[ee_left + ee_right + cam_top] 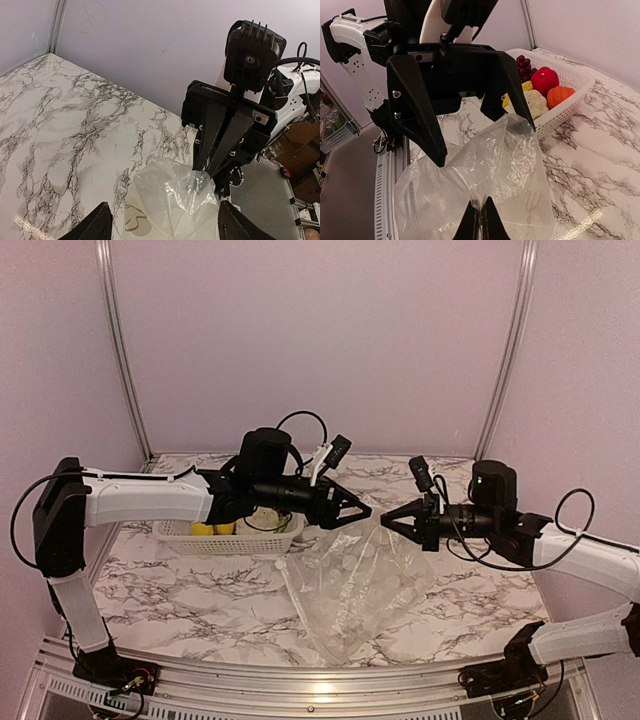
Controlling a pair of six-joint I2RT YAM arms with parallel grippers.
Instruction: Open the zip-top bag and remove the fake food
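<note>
- Above the middle of the counter (pixel 170 590), the zip-top bag (pixel 355 585) is held up by its top edge. Its clear, crinkled film is draped down toward the counter's near edge, where the lower end is laid on the marble-patterned surface.
- The raised edge is pinched by the right gripper (pixel 481 212), whose two fingers are pressed together on the plastic with no gap seen between them.
- Facing it almost tip to tip, the left gripper (pixel 360 510) is pictured with its jaws spread wide and nothing clamped. A fold of the bag's top is seen against one of its fingers, though whether plastic and finger touch cannot be told.
- The counter's grey veining is seen through the film. Whether anything lies inside the bag cannot be told.
- A white perforated basket (pixel 235 543) is set in the counter's left half, nearer the far edge. It is partly hidden under the left arm in the overhead view and is close to the bag's left side.
- The fake food (pixel 545 87) is gathered in that basket. A dark purple grape bunch (pixel 522 64) is placed at the end farthest from the right wrist camera. A red piece (pixel 544 80) and an orange piece (pixel 559 95) are set side by side. A white cauliflower (pixel 536 102) is placed against the nearer wall, and a yellow piece (pixel 526 86) is tucked between the others.
</note>
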